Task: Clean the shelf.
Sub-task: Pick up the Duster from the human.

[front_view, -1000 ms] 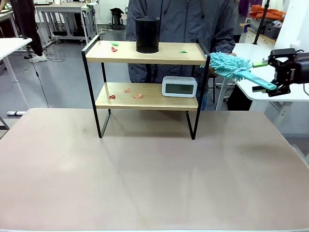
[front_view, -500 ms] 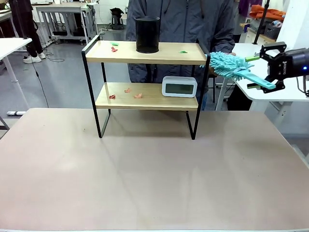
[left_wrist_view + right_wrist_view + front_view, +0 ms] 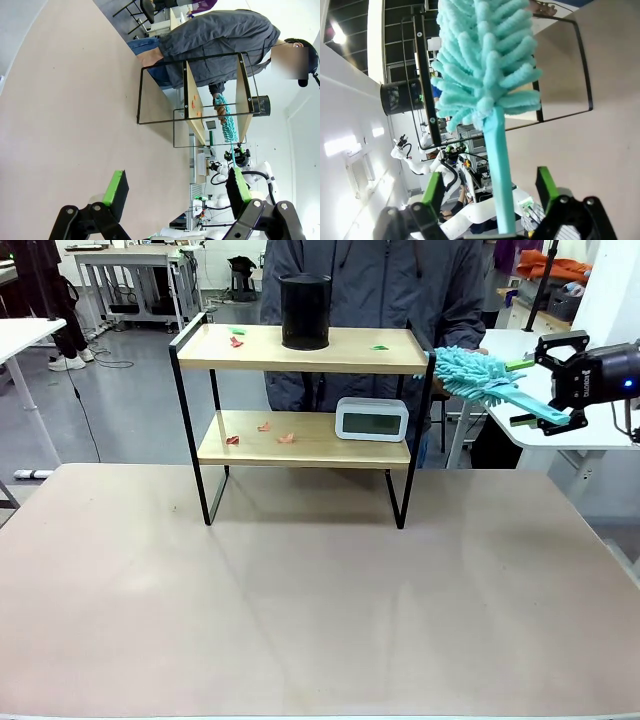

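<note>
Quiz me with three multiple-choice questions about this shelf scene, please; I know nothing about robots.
1. Where does the white clock stand?
A. top board
B. lower board
C. table

2. How many reddish scraps lie on that lower board?
A. one
B. three
C. six

3. How is the left tool?
A. open, empty
B. shut on a duster
C. shut on a cup

Answers:
1 B, the clock sits at the lower board's right end.
2 B, three scraps lie left of the clock.
3 A, its green pads stand wide apart, holding nothing.
</note>
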You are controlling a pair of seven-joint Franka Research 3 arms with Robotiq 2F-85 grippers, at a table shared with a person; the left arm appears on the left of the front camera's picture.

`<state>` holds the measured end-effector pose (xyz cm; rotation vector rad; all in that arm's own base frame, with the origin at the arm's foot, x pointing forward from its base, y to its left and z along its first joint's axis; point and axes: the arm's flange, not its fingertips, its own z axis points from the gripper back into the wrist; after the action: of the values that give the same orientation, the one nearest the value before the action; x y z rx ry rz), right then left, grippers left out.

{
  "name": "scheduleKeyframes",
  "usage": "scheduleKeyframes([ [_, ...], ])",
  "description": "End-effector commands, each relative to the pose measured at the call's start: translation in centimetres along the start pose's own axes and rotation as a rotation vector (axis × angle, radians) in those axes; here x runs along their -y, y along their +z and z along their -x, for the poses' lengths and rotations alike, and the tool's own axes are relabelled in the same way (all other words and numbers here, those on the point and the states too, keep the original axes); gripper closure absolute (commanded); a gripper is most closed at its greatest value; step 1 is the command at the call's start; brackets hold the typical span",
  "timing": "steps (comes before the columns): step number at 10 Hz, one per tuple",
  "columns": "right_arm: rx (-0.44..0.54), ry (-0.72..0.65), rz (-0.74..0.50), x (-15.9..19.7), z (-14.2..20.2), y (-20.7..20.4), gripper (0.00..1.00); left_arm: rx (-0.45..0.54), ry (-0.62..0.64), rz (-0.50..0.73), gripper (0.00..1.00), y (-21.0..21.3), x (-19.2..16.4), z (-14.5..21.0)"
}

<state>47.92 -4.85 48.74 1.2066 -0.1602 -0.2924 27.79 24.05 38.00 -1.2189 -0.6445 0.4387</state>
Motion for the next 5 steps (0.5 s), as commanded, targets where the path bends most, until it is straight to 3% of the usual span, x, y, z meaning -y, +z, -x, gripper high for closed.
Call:
scheduleKeyframes([
  [1,0.009,-0.003,0.005,-0.43,-0.16,0.42,0.56,0.013,-0.021,0.023,0.0,-0.18,0.04,0.39],
  [2,0.008,-0.005,0.01,-0.31,-0.11,0.48,1.0,0.013,-0.021,0.023,0.0,-0.18,0.04,0.39],
  [4,0.009,-0.011,0.011,-0.1,-0.14,0.67,1.0,0.013,-0.021,0.023,0.0,-0.18,0.04,0.39],
  [5,0.008,-0.011,0.012,-0.02,-0.13,0.68,0.83,0.013,-0.021,0.023,0.0,-0.18,0.04,0.39],
])
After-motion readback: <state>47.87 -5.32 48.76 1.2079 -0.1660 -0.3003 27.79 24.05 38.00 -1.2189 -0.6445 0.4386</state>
